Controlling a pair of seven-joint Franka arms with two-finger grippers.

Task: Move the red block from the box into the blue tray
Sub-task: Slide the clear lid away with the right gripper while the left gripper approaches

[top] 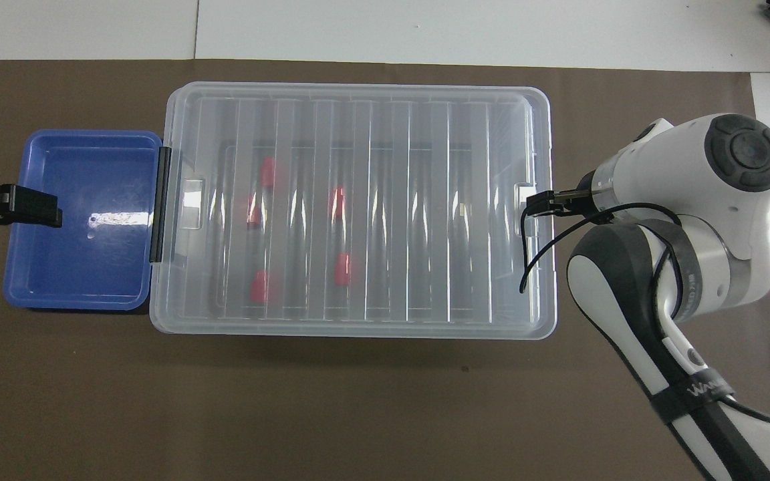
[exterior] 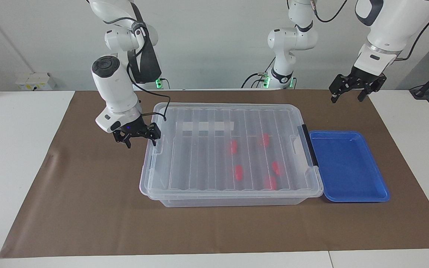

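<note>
A brown mat (exterior: pixel 88 208) covers the middle of the white table (exterior: pixel 13 149).

Right gripper (exterior: pixel 140 138): it hangs low at the box (exterior: pixel 229 156) end that lies toward the right arm. One finger (exterior: pixel 156 134) is over the lid (exterior: pixel 207 171) edge by the clear latch (exterior: pixel 159 144) on that end. The other finger is over the mat just beside the box. The jaws are released and hold nothing.

The box sits mid-mat with its ribbed clear lid on. A white strip label (exterior: pixel 207 127) shows on the part of the lid nearer the robots. The lid covers all five red blocks, which are seen through it. They lie on the box floor in the half toward the left arm: blocks (exterior: pixel 233 147) and (exterior: pixel 265 139) nearer the robots, block (exterior: pixel 238 172), block (exterior: pixel 276 168), and block (exterior: pixel 270 182) farther out. All blocks are well apart from the right gripper, with the closed lid between them and its jaws.

A black clip (exterior: pixel 310 144) runs along the box end toward the left arm. The blue tray (exterior: pixel 376 193) lies flat on the mat, touching that end of the box. No block is in it.

Left gripper (exterior: pixel 350 89): it hangs high over the blue tray and waits. Its jaws are released and hold nothing.
</note>
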